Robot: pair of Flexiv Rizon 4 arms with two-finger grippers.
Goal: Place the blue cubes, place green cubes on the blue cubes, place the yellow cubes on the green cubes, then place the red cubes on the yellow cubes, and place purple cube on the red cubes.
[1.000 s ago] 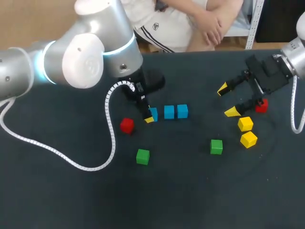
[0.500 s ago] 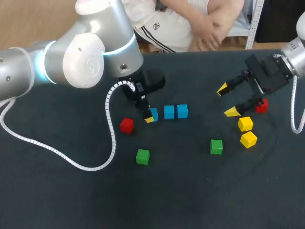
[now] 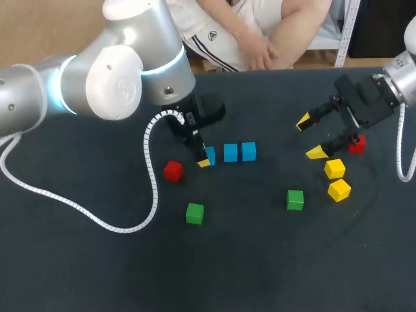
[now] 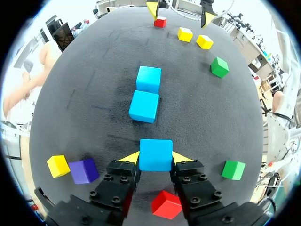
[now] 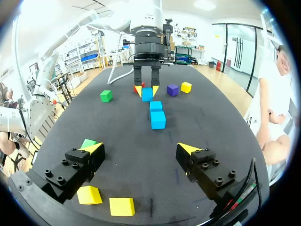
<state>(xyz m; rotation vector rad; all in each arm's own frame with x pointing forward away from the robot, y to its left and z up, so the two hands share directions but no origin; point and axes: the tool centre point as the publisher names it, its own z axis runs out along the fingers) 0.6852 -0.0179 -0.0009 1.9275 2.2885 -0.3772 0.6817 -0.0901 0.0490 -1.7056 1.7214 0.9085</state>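
Observation:
My left gripper (image 4: pixel 155 157) is shut on a blue cube (image 4: pixel 155 154), low at the table and in line with two other blue cubes (image 4: pixel 144 106) (image 4: pixel 148 79) ahead of it. In the head view the held cube (image 3: pixel 209 156) is at the left end of that row (image 3: pixel 231 153) (image 3: pixel 248 151). A red cube (image 3: pixel 173 170) lies just left of it. Green cubes (image 3: pixel 194 213) (image 3: pixel 295 199) sit nearer the front. My right gripper (image 3: pixel 310 136) hangs open at the right, above two yellow cubes (image 3: pixel 335 168) (image 3: pixel 339 190), with a second red cube (image 3: pixel 356 144) beside it. Its fingers (image 5: pixel 141 149) hold nothing.
A purple cube (image 4: pixel 83 170) and a third yellow cube (image 4: pixel 58 165) lie side by side next to my left gripper; in the head view my left arm (image 3: pixel 117 71) hides them. The arm's white coiled cable (image 3: pixel 151 175) trails over the dark table (image 3: pixel 260 260).

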